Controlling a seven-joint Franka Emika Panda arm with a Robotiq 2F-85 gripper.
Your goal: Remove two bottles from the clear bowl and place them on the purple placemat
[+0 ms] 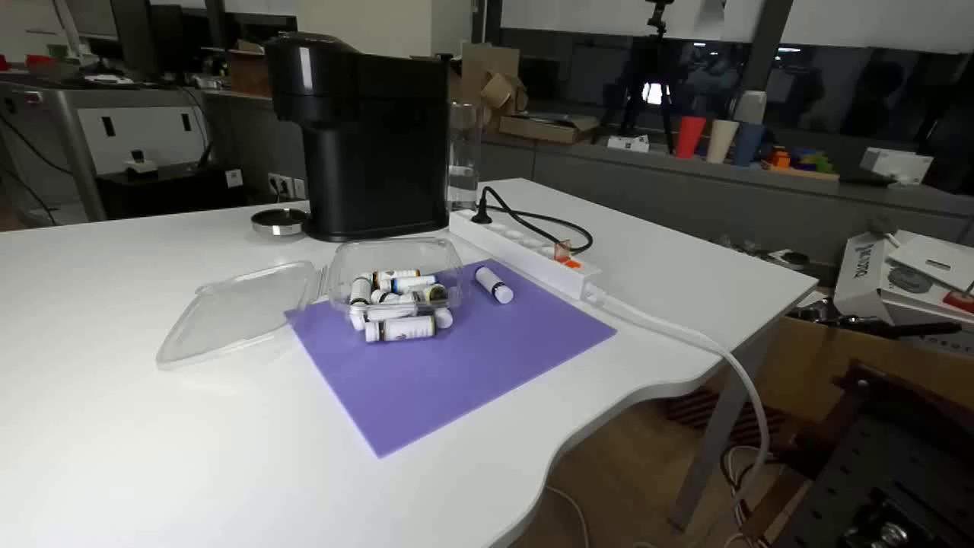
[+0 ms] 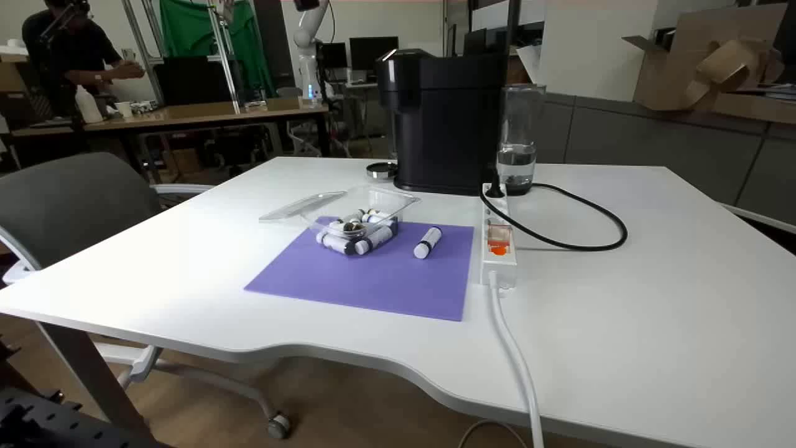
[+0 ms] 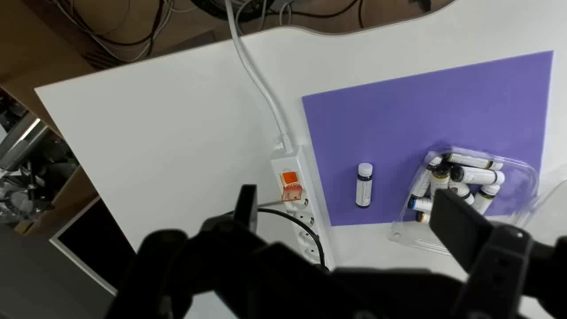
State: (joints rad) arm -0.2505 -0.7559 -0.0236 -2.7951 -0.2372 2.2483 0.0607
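Currently the tool (image 3: 343, 199) is spread wide, nothing held; a lone bottle (image 3: 364, 186) is seen on the purple placemat (image 3: 412, 124). More bottles (image 3: 463, 191) are piled in the clear bowl (image 3: 414, 235), rightward in the wrist view; the lone bottle (image 3: 479, 175) lies nearly across the closing line, so little rotation is probably needed.

This looks like a robotics lab: in an exterior view, beyond the far edge of the surface (image 2: 622, 292) near its left corner, a white robot arm (image 2: 308, 68) stands by monitors (image 2: 373, 51) and a green drape (image 2: 205, 37). Past the right edge, in an exterior view, stands a tripod (image 1: 654, 57).
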